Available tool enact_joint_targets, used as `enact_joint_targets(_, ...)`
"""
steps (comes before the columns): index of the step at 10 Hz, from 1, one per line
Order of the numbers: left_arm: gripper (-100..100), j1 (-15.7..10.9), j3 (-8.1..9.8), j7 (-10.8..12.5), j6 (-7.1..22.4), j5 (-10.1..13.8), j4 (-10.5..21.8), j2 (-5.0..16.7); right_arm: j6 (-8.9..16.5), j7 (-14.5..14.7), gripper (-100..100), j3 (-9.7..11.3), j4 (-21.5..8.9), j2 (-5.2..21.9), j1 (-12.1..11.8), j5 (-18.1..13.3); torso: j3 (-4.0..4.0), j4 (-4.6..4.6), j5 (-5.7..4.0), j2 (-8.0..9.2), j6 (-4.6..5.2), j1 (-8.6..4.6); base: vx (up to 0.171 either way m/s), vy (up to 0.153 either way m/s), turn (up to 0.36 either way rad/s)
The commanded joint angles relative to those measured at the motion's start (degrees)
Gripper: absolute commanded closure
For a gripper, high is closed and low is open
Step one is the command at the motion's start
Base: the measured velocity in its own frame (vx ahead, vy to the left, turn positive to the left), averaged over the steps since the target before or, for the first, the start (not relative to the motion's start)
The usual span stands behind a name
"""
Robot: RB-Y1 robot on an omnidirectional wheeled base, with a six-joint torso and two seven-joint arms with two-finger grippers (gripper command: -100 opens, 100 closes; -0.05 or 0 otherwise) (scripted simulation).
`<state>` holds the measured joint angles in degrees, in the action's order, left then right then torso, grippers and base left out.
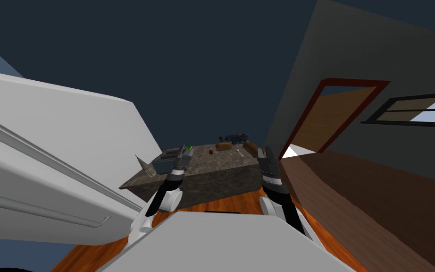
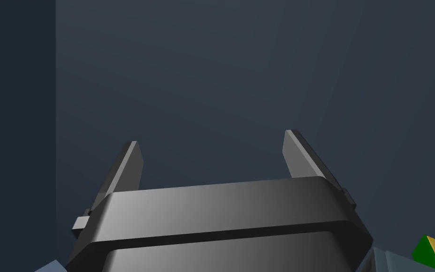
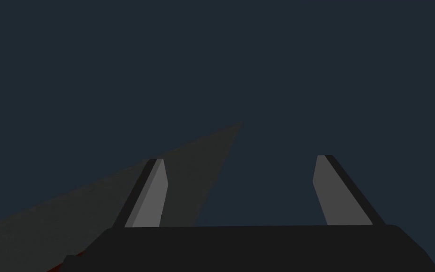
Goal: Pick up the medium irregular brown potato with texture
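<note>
The dark, stone-patterned counter [image 1: 221, 165] stands ahead of the robot. The left gripper [image 1: 185, 152] hovers over its near part and the right gripper [image 1: 264, 153] off its right end, jaws apart on both. The small brown potato [image 1: 210, 152] lies on the counter between them, touching neither.

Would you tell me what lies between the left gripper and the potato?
Head view: bare mottled countertop, save a small green thing beside the left gripper, well short of the potato.
</note>
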<state>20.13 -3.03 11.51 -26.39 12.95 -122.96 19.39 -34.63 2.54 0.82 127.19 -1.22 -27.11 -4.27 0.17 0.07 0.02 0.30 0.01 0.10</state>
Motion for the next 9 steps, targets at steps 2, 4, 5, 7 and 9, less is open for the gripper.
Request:
enact_joint_targets(2,-100,-1.8,-1.35,2.7,-0.2,2.2,2.1,4.2,0.0,0.0,0,0.0,0.0,0.0,0.0,0.0,-0.03,-0.01,0.00,-0.06,-0.03,0.00,-0.062,0.013,-0.088)
enact_joint_targets(4,-100,-3.2,-2.45,4.4,-0.3,3.6,3.7,7.2,0.0,0.0,0,0.0,0.0,0.0,0.0,0.0,-0.05,-0.02,0.00,-0.09,-0.03,-0.03,-0.065,0.013,-0.104)
enact_joint_targets(5,-100,-3.2,-2.45,4.4,-0.3,3.6,3.7,7.9,0.0,0.0,0,0.0,0.0,0.0,0.0,0.0,-0.03,-0.01,0.00,-0.05,0.00,0.00,-0.059,0.018,-0.066)
enact_joint_targets(7,-100,-4.5,-3.62,6.1,-0.4,5.0,5.4,10.9,0.0,0.0,0,0.0,0.0,0.0,0.0,0.0,-0.05,-0.02,0.00,-0.09,-0.01,0.02,-0.058,0.021,-0.104)
enact_joint_targets(9,-100,-5.8,-4.86,8.0,-0.4,6.4,7.1,13.9,0.0,0.0,0,0.0,0.0,0.0,0.0,0.0,-0.07,-0.02,0.01,-0.12,0.00,0.04,-0.048,0.023,-0.144)
